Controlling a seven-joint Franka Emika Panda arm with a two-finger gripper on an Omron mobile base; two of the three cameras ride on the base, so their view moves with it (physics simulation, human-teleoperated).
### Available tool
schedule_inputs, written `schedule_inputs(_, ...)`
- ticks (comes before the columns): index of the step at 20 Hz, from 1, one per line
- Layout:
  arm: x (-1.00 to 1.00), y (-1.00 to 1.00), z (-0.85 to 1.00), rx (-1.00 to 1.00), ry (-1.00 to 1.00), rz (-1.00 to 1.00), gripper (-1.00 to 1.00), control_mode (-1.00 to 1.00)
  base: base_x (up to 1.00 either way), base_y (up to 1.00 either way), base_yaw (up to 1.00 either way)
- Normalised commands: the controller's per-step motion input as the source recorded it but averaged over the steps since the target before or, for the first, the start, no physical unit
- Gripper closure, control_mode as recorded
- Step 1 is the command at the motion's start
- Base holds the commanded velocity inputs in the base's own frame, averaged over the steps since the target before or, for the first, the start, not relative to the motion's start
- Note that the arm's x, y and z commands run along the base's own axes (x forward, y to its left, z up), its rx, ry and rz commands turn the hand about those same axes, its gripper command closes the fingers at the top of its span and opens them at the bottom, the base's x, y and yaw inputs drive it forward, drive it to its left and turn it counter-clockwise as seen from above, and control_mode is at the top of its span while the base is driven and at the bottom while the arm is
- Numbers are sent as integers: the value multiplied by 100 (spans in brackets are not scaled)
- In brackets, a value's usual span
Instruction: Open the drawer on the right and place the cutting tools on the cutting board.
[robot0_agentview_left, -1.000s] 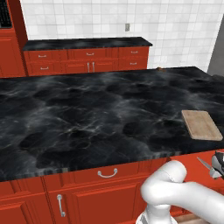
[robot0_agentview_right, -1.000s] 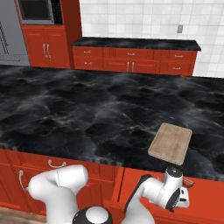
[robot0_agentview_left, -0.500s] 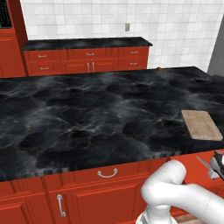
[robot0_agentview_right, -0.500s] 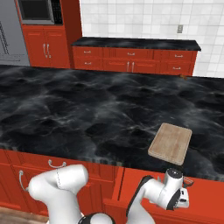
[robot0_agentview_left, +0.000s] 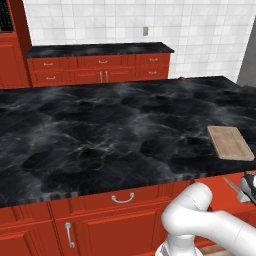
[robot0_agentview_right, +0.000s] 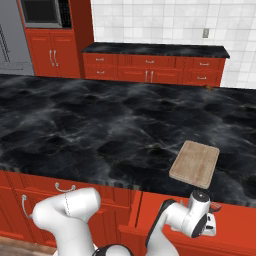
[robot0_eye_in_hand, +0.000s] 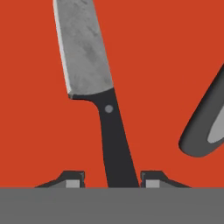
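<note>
Drawer (robot0_eye_in_hand: 166, 65) seen from the hand view as a flat glossy red floor holding two cutting tools. Knife (robot0_eye_in_hand: 103, 105) lying flat on that floor, slim silver blade pointing toward the top of the picture, black handle with one small rivet running down to the bottom edge. Second tool (robot0_eye_in_hand: 203, 131), dark and rounded with a grey inner face, resting apart from the knife at the right edge and partly cut off by the frame. No contact between the two tools.

Gripper (robot0_eye_in_hand: 112, 179) lowered over the knife, one fingertip (robot0_eye_in_hand: 74, 179) on each side of the black handle. Right tip just against the handle, a strip of red floor visible between the left tip and the handle. The claw is not yet clenched on the knife, merely straddling it.

From the right base view, drawer (robot0_agentview_right: 235, 222) pulled out below the island's front edge, hand (robot0_agentview_right: 207, 225) reaching down into it. From the left base view, silver blade (robot0_agentview_left: 231, 186) visible inside the open drawer (robot0_agentview_left: 222, 195), just beside the hand (robot0_agentview_left: 248, 187) at the right edge.

Cutting board (robot0_agentview_left: 230, 142), light tan with rounded corners, lying flat on the black marble counter (robot0_agentview_left: 100, 135) near its front edge, above the open drawer and bare on top. Same board (robot0_agentview_right: 195, 163) in the right base view, directly behind the hand.
</note>
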Motion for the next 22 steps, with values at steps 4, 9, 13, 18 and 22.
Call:
schedule_inputs(4, 0, 0, -1, 0, 1, 0, 100, -100, 0, 0, 0)
schedule_inputs(9, 0, 0, 3, 0, 1, 0, 100, -100, 0, 0, 0)
schedule_inputs(13, -3, 0, 40, 1, 0, 0, 100, -100, 0, 0, 0)
schedule_inputs(18, -1, 0, 49, 4, 0, 0, 100, -100, 0, 0, 0)
schedule_inputs(22, -3, 0, 47, 5, 0, 0, 100, -100, 0, 0, 0)
